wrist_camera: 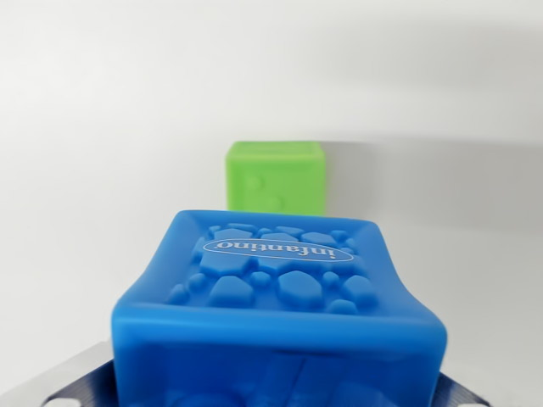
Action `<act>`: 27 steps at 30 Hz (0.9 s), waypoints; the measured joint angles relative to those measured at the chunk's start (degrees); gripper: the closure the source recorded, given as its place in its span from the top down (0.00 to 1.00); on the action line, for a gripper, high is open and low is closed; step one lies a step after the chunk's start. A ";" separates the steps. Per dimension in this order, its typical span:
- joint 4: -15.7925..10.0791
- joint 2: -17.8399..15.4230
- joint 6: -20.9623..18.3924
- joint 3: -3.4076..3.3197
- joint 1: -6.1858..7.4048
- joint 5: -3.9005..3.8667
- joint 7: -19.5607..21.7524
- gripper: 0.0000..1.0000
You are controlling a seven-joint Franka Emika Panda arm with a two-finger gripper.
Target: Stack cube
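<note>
Nearest the camera, a blue cube fills the lower half of the wrist view, its top face embossed with pebble shapes and an oval reading "infantino". Its sides bow inward as if squeezed. Grey parts of the hand show at the bottom corners beside the blue cube, though whether its fingers clamp the cube cannot be told. Beyond the blue cube, a green cube sits on the white desk.
</note>
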 joint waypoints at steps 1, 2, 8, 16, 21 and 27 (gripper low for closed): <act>0.07 0.05 0.01 -0.05 -0.07 0.00 -0.25 0.00; 0.07 0.20 0.10 -0.07 -0.11 0.03 -0.43 0.00; -0.14 3.44 2.91 -0.02 -0.13 0.95 -1.27 0.00; -0.39 6.41 6.21 0.19 -0.13 2.42 -2.34 0.00; -0.42 8.41 8.09 0.38 -0.13 3.42 -3.10 0.00; -0.42 10.55 10.13 0.69 -0.22 4.58 -3.91 0.00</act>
